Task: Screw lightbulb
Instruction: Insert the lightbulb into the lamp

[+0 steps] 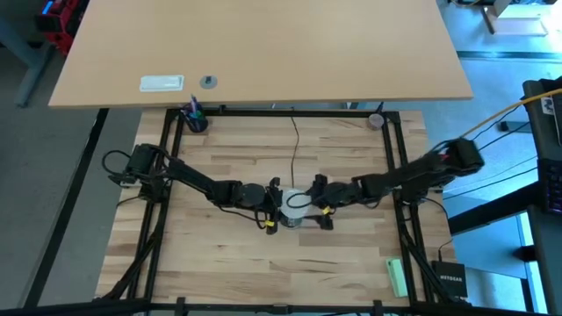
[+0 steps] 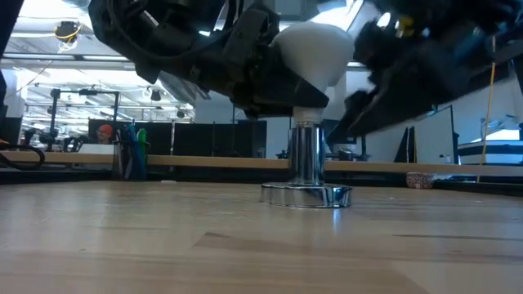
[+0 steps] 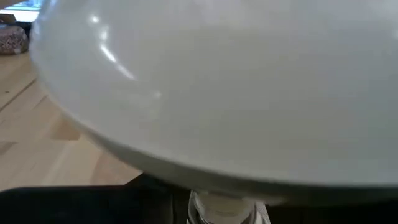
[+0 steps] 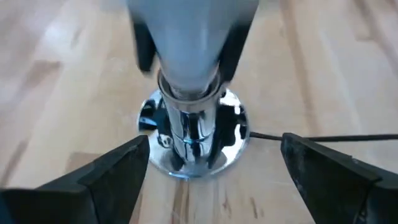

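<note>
Lightbulb [image 2: 315, 51] sits in the socket [image 2: 306, 167], left gripper [image 1: 270, 200] clamped beside it, right gripper [image 4: 211, 168] released; bump it and you'll cross-thread.

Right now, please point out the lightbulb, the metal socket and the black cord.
lightbulb [image 2: 315, 49], low view, on its white dome.
metal socket [image 2: 306, 159], low view, on its upright silver stem.
black cord [image 4: 323, 137], right wrist view, on the stretch lying on the table beside the socket's base.

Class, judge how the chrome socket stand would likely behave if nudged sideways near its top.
The socket is a narrow column on a small round foot, so it probably tips rather than slides. The lightbulb on top likely makes it top-heavy. Its polished metal looks slippery to grip.
</note>
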Motion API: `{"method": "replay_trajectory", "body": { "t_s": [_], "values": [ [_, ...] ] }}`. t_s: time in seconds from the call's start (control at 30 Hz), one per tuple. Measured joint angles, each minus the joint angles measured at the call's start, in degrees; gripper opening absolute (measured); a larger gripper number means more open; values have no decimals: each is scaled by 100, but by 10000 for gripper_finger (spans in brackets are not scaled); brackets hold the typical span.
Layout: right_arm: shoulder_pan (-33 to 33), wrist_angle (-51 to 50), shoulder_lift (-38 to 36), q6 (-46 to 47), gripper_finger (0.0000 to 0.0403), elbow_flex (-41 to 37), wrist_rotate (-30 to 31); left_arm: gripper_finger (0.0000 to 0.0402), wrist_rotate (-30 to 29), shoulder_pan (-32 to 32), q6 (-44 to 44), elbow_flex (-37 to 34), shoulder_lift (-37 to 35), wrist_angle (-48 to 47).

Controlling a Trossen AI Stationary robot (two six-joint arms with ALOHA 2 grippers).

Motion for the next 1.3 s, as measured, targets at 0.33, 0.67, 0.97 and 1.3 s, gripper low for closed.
{"method": "replay_trajectory", "body": {
  "t_s": [0.33, 0.67, 0.97, 1.3],
  "values": [
    [0, -690, -1433, 20, 369, -7, 97, 135, 4, -2, -31, -1, 0, 38],
    [7, -351, -1505, 229, 369, -17, 87, 135, 7, -2, -136, 3, -43, 235],
    [0, 407, -734, 460, 370, -26, 201, 135, -31, -2, -234, 19, -332, 186],
    [0, 1515, -590, 569, 370, -17, 79, 135, -195, 3, -497, 23, -511, -53]
  ]
}}
